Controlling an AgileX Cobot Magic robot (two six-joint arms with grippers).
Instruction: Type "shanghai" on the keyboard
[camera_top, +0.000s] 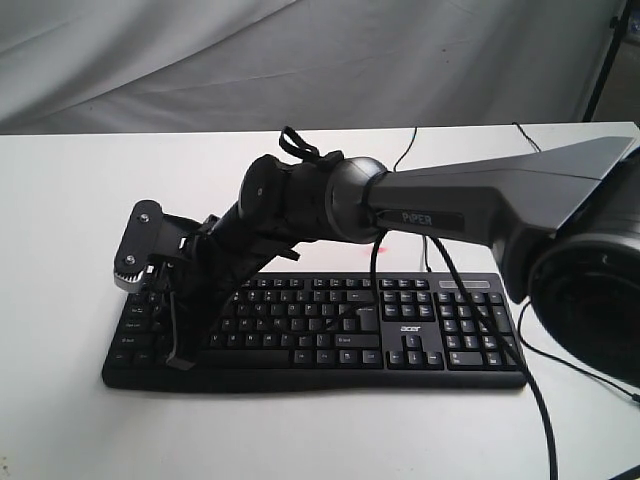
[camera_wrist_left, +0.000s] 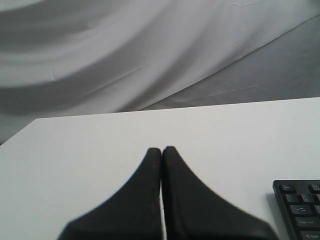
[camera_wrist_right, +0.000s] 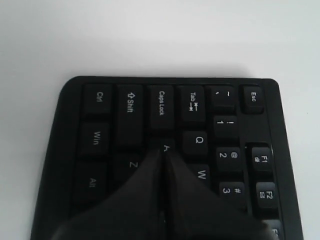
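Observation:
The black keyboard (camera_top: 350, 322) lies along the front of the white table (camera_top: 70, 200), its "acer" logo right of the middle. My right arm reaches across it to its left end. The right gripper (camera_top: 180, 356) is shut with nothing in it, fingers pointing down. In the right wrist view the joined tips of the right gripper (camera_wrist_right: 164, 150) sit at the A key (camera_wrist_right: 168, 145) of the keyboard (camera_wrist_right: 130, 107), beside Caps Lock and Q; I cannot tell whether they touch it. The left gripper (camera_wrist_left: 161, 149) is shut and empty above bare table, a corner of the keyboard (camera_wrist_left: 300, 210) off to one side.
A thin black cable (camera_top: 402, 155) runs from the keyboard's back toward the table's rear. More black cables (camera_top: 535, 395) hang from the right arm past the number pad. White cloth (camera_top: 300, 60) hangs behind the table. A dark stand leg (camera_top: 603, 60) is at the far right.

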